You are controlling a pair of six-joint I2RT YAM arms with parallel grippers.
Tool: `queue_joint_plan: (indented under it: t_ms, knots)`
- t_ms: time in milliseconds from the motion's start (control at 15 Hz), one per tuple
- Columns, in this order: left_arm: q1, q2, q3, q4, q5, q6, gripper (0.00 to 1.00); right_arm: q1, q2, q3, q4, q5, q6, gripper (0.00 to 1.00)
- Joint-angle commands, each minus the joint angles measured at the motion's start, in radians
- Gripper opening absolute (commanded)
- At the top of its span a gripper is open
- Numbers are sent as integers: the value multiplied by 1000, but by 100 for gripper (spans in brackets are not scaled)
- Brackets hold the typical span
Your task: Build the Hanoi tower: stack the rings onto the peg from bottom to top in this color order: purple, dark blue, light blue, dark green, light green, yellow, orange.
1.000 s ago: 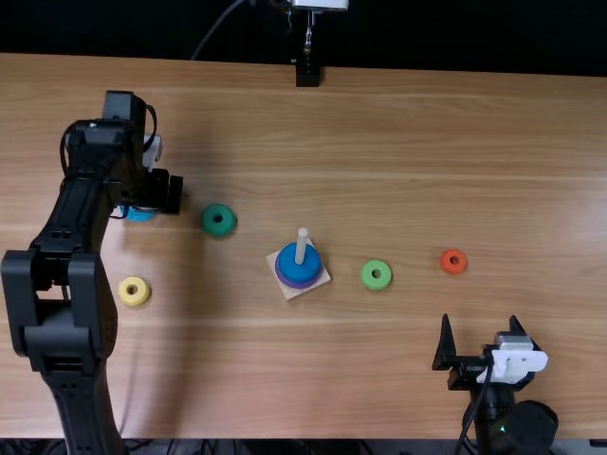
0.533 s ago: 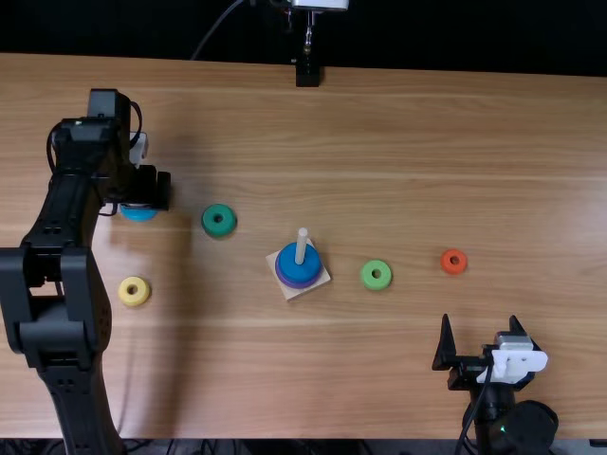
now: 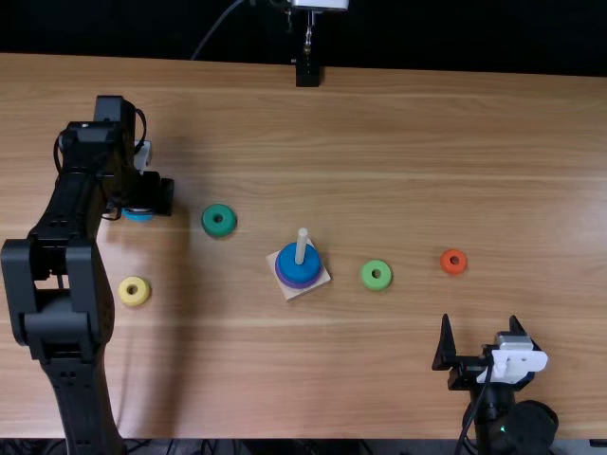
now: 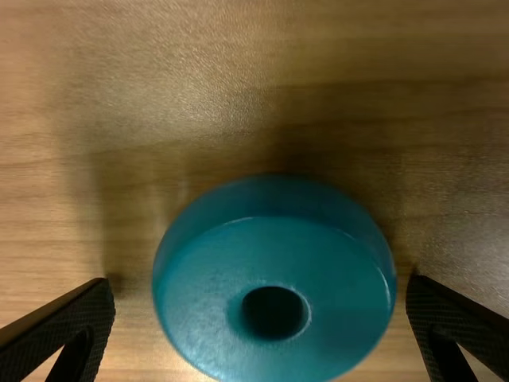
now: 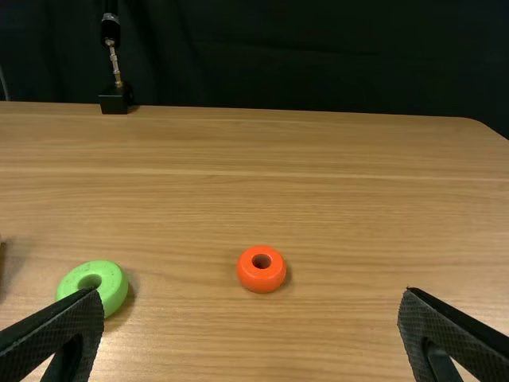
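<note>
Dark green ring (image 3: 208, 222) separates light blue ring (image 3: 138, 217) from peg (image 3: 302, 246).

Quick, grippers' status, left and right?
Left gripper: open, fingers either side of the light blue ring, not touching it.
Right gripper: open, holding nothing.

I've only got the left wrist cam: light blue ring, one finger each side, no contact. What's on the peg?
Observer: Two rings: dark blue resting on purple.

Operator: OK. Where's the one that follows mine?

Observer: Dark green lies flat on the table, between light blue and the peg.

Operator: Other arm anywhere near the peg?

Observer: No, the right gripper is open by the table's near edge, well right of the peg.
</note>
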Motion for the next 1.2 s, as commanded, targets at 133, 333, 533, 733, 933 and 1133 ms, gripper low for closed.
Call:
queue_joint_plan:
  t_ms: [133,333,533,733,933,1133]
  knots:
    - [4,21,25,-2,6,-6,60,-12,-13,-60,-78,-10,-2,100]
    - [6,21,25,-2,10,-6,14,-12,-13,-60,-78,-10,-2,100]
    - [4,12,26,-2,6,-4,7,-12,-13,-60,-78,-10,-2,100]
    - [-2,-24,80,-22,21,3,7,-12,-13,-60,-78,-12,-2,100]
    - [-8,-105,85,-84,199,1,8,-12,-13,-60,-76,-10,-2,100]
    - [-13,-198,85,-147,262,1,8,-12,-13,-60,-78,-10,-2,100]
